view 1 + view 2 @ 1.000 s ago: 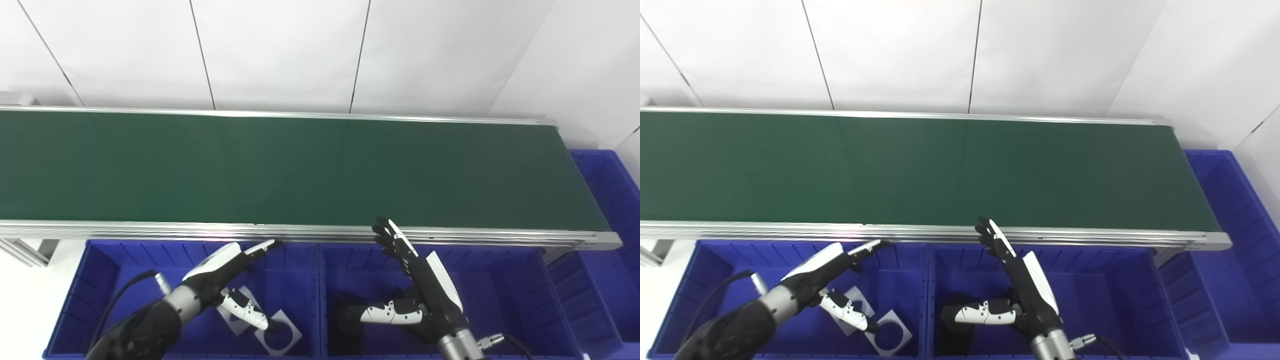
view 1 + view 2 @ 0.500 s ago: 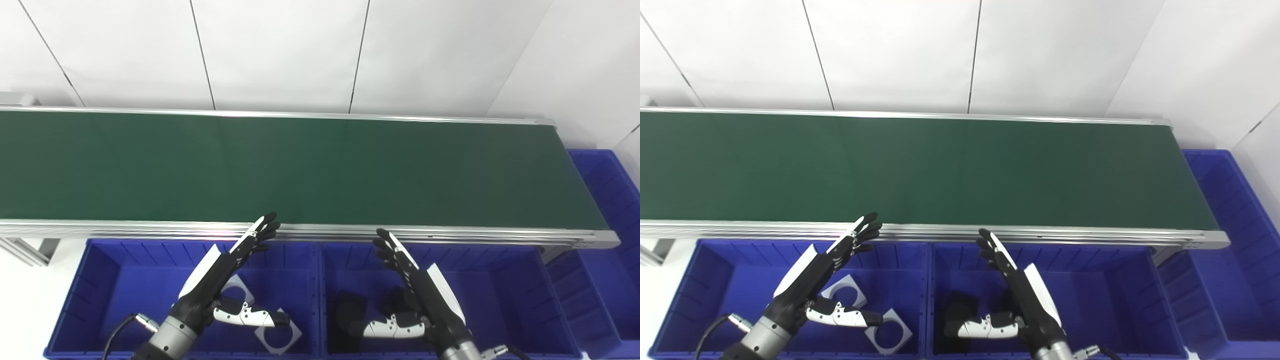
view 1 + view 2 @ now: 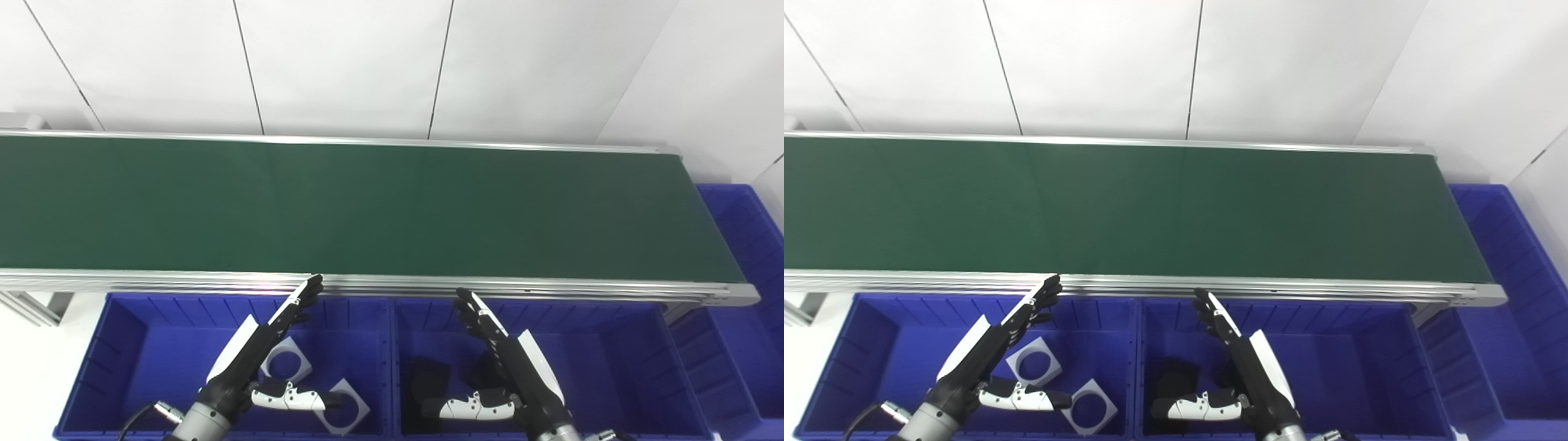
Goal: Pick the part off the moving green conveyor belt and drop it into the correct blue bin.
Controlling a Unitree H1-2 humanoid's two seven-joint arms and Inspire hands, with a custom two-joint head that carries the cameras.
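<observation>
1. Conveyor belt (image 3: 367, 208): one, dark green, long axis running left to right across the view; silver rails along the far and near edges; its surface carries no part; right end stops short of the right-hand bin
2. Blue bins: three in view. Left bin (image 3: 141, 349) and middle bin (image 3: 612, 355) sit side by side just below the belt's near rail, sharing a dividing wall; a third bin (image 3: 741, 245) stands past the belt's right end, cut off by the picture edge
3. Parts: two flat pale square plates, each with a round hole, both lying in the left bin. Upper plate (image 3: 286, 367) and lower plate (image 3: 343, 411) are near each other, corners turned diamond-wise, flat on the bin floor; being square, they have no clear long axis
4. Dark items (image 3: 429, 383): two, on the floor of the middle bin, one near its left wall, the other to the right of it, partly behind the right hand; shape too dim to tell
5. Left robot hand (image 3: 263, 352): one, empty, fingers straight and apart, tips reaching up to the belt's near rail, thumb stretched sideways above the lower plate; it hangs over the left bin
6. Right robot hand (image 3: 508, 367): one, empty, fingers straight and spread, pointing up and left toward the rail, thumb out to the left; it hangs over the middle bin
7. Open room: the right half of the middle bin floor is bare blue; white wall panels behind the belt
</observation>
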